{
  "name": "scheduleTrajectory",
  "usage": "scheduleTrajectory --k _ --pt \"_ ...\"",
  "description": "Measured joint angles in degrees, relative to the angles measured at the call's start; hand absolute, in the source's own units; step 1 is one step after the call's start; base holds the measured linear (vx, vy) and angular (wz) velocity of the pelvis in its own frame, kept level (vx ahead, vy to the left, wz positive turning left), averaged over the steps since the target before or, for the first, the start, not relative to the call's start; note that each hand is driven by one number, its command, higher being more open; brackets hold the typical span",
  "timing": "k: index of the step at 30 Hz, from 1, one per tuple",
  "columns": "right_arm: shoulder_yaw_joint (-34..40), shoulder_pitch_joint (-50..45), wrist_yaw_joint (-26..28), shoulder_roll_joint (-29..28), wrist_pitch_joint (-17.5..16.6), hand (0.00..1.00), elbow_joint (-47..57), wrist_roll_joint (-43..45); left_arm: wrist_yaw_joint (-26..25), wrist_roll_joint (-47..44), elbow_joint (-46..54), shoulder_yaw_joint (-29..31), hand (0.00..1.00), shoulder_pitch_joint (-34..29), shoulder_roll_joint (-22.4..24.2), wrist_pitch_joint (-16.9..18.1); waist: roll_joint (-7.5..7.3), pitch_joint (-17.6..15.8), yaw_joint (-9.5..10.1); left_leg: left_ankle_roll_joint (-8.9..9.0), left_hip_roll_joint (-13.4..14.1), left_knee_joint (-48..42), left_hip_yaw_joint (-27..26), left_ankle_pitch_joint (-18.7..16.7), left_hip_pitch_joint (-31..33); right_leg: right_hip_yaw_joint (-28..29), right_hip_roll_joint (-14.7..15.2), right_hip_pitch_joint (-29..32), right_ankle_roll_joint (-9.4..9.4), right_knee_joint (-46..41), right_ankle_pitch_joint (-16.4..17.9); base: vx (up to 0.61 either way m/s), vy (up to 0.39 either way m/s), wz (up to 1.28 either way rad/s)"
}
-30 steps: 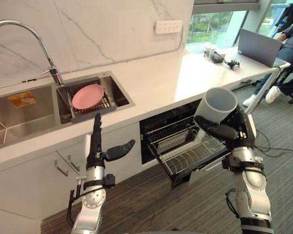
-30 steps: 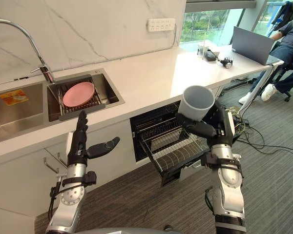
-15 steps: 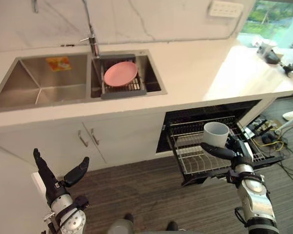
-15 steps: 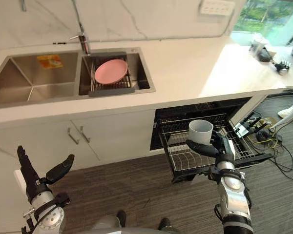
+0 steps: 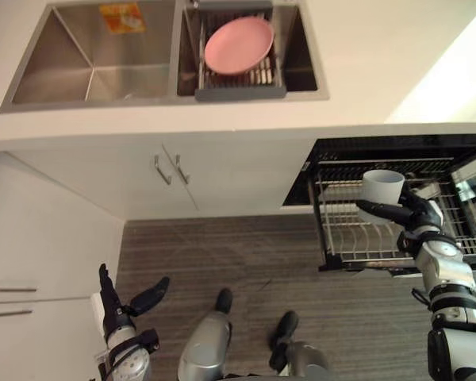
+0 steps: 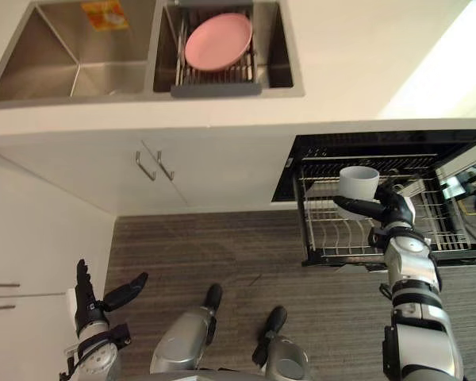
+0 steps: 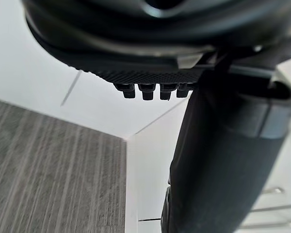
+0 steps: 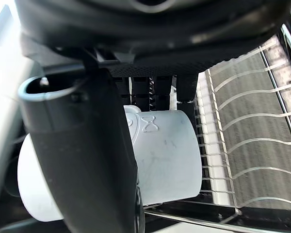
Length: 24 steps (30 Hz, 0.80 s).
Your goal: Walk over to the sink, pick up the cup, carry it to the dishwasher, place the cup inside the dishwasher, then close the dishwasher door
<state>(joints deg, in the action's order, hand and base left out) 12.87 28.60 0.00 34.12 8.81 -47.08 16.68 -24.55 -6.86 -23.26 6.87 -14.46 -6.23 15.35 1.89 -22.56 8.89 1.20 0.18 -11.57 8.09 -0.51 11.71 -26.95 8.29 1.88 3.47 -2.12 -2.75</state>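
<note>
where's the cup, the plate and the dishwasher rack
cup (image 5: pixel 381 190): left eye view, on its side wall
plate (image 5: pixel 238 44): left eye view, on its centre
rack (image 5: pixel 349 238): left eye view, on its bare wire floor

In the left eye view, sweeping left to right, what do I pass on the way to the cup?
left hand → cabinet handles → pink plate → cup, held in the right hand
</note>
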Motion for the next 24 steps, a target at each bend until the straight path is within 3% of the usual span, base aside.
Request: scheduleTrajectory --k 5,12,24 --pt "0.0 5.4 3.7 4.0 3.0 0.00 -3.4 -0.1 2.3 -3.1 -1.9 -3.0 1.00 2.3 0.2 -0.1 1.38 -2.1 1.31 -0.18 -0.8 0.0 0.8 1.1 3.6 -0.7 2.3 6.0 0.06 -6.8 3.0 -0.02 0.011 0.10" --pt "-2.1 12.1 6.3 6.2 5.3 0.00 -4.3 -0.3 2.6 -4.5 -1.9 -5.3 1.00 3.7 1.0 -0.6 1.63 -2.7 1.42 -0.02 -1.5 -1.0 0.9 1.5 7.9 -0.3 4.8 13.2 -0.45 -15.0 6.7 -0.02 -0.001 0.04" --pt "-2.7 16.0 6.2 6.9 9.7 0.00 -6.0 -0.3 2.5 -5.7 -1.9 -6.2 1.00 5.6 1.9 -0.8 1.73 -3.5 1.36 0.60 -1.3 -1.8 0.8 1.9 11.7 0.3 5.6 18.2 -1.35 -19.2 8.4 -0.01 -0.012 0.00"
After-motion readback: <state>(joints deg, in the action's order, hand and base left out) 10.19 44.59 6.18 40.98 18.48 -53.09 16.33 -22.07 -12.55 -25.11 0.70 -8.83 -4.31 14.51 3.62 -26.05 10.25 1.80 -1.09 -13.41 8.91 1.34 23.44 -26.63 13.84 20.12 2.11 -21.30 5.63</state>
